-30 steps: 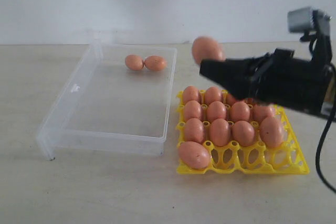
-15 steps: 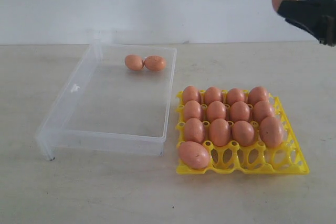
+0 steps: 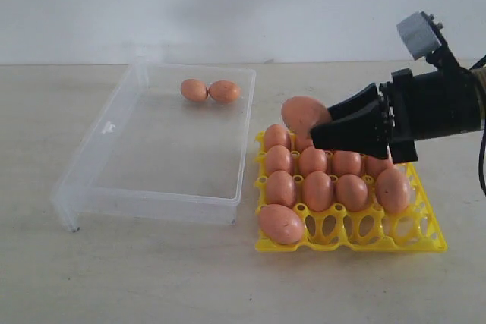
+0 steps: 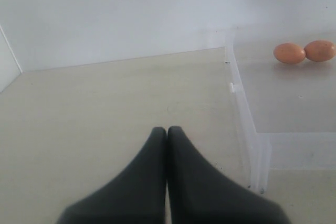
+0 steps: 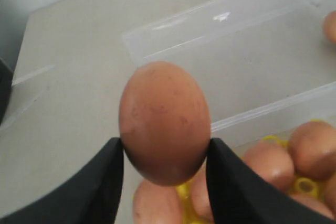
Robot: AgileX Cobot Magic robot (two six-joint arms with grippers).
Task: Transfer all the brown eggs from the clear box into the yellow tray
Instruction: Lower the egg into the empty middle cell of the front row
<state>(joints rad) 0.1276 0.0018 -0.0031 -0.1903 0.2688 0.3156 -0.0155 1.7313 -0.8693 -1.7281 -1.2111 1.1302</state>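
Table (image 3: 152, 278): two eggs (image 3: 194, 90) in one clear box (image 3: 152, 204)

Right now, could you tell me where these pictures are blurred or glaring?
Exterior view: soft throughout, faint shadow under the yellow tray. Left wrist view: jaws blurred, clear box sharper. Right wrist view: held egg sharp, glare on the box wall.

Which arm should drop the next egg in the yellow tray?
Right. The right gripper holds a brown egg above the yellow tray. The left gripper is shut, empty, beside the clear box.
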